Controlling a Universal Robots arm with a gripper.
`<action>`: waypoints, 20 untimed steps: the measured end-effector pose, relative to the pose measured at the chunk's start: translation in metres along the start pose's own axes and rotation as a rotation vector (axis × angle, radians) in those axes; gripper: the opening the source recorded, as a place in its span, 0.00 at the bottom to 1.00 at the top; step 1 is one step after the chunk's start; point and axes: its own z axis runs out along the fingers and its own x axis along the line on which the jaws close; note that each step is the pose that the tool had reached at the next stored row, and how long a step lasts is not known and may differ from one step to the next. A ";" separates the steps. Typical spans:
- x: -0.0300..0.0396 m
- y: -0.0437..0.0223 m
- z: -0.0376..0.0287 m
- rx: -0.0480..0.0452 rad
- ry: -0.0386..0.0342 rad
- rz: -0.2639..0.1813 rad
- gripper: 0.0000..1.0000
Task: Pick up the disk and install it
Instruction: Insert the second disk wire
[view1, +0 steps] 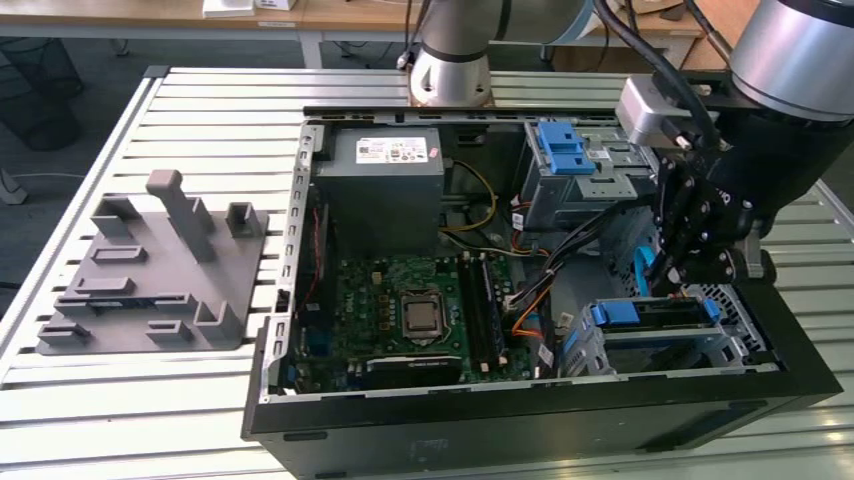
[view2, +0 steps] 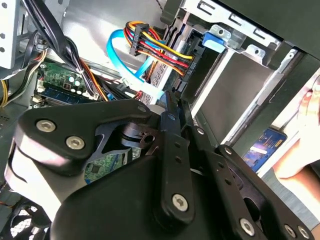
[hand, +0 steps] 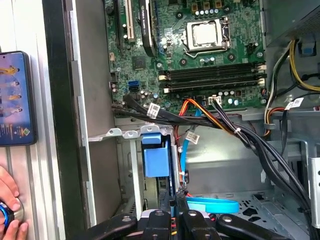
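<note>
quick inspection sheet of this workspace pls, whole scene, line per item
surface: slatted metal table carrying an open computer case
job's things: disk cannot be picked out for sure; lower drive cage has a blue piece at its top
clutter: grey moulded fixture at the exterior view's left; phone lying beside the case
grippers: gripper down inside the case, just above the lower drive cage; jaws nearly closed
cables: light-blue flat cable close by the gripper; red-orange-yellow bundle; black leads crossing the case
surroundings: a person's hand next to the case; desks behind the table
</note>
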 end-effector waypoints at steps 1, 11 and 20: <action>0.0000 0.0000 0.0000 -0.0001 -0.0003 0.000 0.16; 0.0054 -0.0014 0.0044 -0.0080 -0.0534 0.001 0.16; 0.0137 -0.0035 0.0101 -0.0092 -0.0630 0.001 0.16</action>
